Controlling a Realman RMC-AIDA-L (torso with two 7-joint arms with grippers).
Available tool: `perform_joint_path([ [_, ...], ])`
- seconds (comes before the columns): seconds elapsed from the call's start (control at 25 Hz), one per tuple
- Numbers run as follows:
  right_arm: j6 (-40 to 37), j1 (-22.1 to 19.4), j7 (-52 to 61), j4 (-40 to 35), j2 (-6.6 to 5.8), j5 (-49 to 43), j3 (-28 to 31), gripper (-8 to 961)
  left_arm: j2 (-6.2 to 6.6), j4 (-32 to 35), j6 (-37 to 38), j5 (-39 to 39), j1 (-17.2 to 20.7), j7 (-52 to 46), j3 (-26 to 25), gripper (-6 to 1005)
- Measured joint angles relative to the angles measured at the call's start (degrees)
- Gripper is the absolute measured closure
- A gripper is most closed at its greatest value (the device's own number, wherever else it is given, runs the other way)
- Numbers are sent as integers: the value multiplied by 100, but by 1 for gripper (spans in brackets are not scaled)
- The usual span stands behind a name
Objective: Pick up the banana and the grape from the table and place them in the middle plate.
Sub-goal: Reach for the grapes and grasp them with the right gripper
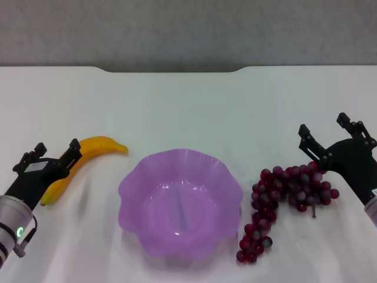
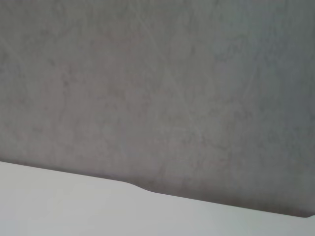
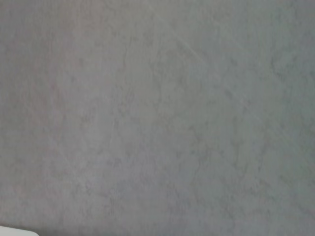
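Note:
In the head view the light purple scalloped plate [image 1: 140, 187] sits empty at the front middle of the white table [image 1: 188, 106]. The yellow banana [image 1: 94, 148] lies left of it. My left gripper [image 1: 54, 154] is open, its fingers over the banana's near end. The dark red grape bunch [image 1: 283, 191] lies right of the plate. My right gripper [image 1: 328, 134] is open, just beyond and to the right of the grapes. Both wrist views show only the grey wall and a strip of table edge.
The table's far edge has a notch [image 1: 171, 69] against a grey wall [image 1: 188, 29]. Bare tabletop stretches behind the plate.

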Motion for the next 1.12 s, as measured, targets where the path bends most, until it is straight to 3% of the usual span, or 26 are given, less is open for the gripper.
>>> perform_joint_path([
  [0.4,-18,-17,0,30,-1,-6,13,61,-1,0,27,0,-9,1,22,122],
  [0.72,-369,-246,7,359,-140,-49,267,62,16,0,41,0,101,27,-3,122],
  [0.8,-236,-310,101,562,-290,-57,330,62,20,2,42,0,114,28,-7,122],
  [1.04,911,-364,426,1520,-1008,-76,420,62,18,18,82,0,118,37,-9,122],
  [1.12,1270,-360,440,1637,-1095,-126,526,62,15,25,119,0,119,37,-9,122],
])
